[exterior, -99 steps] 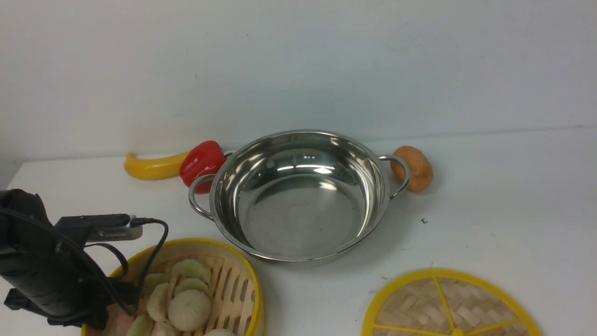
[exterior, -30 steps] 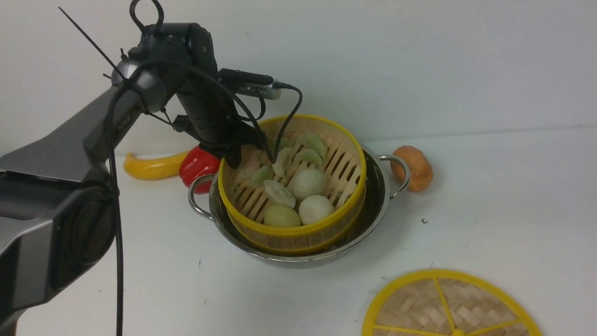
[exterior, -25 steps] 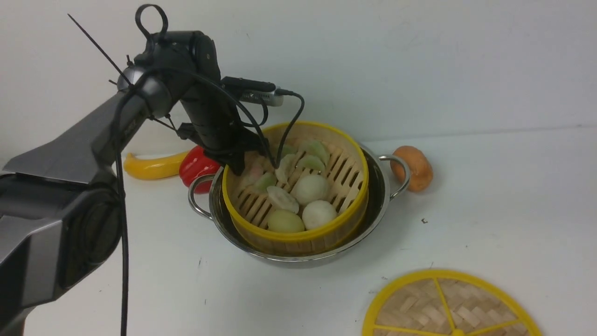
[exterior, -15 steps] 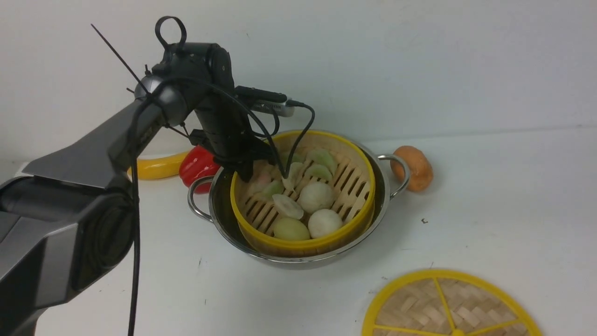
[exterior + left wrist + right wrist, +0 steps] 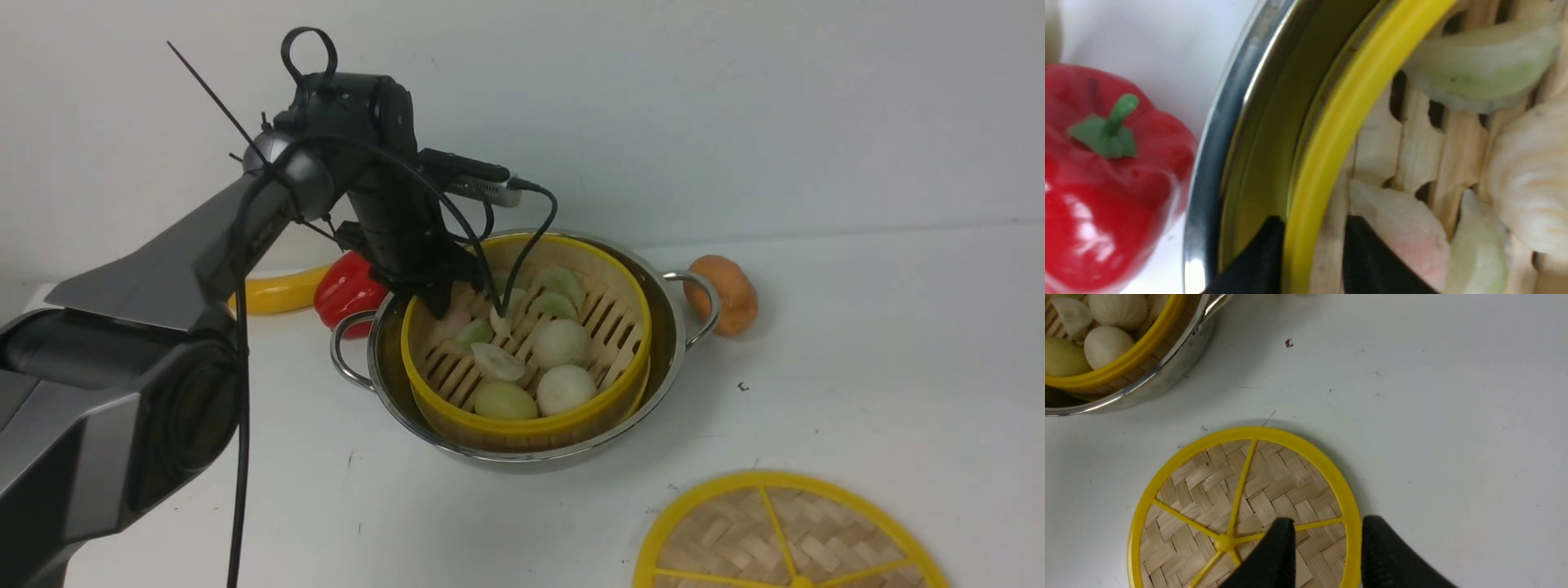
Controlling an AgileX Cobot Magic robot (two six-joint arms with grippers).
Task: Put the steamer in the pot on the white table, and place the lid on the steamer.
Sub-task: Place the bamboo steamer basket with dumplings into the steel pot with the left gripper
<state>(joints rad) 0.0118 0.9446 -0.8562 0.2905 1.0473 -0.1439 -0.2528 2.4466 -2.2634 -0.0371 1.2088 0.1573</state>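
steamer (image 5: 531,431) in pot (image 5: 667,343), lid (image 5: 784,539) front-right

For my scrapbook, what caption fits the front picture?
Left gripper astride rim of steamer set in pot; lid lies aside.

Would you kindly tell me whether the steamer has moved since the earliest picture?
Yes: the steamer, once near-left of the pot, now sits inside it.

You see the steamer (image 5: 522,429) sitting inside the pot (image 5: 665,343) on the table (image 5: 857,367). The left hand (image 5: 441,304) reaches down at its far left rim. The lid (image 5: 784,531) lies flat on the table, apart, front right.
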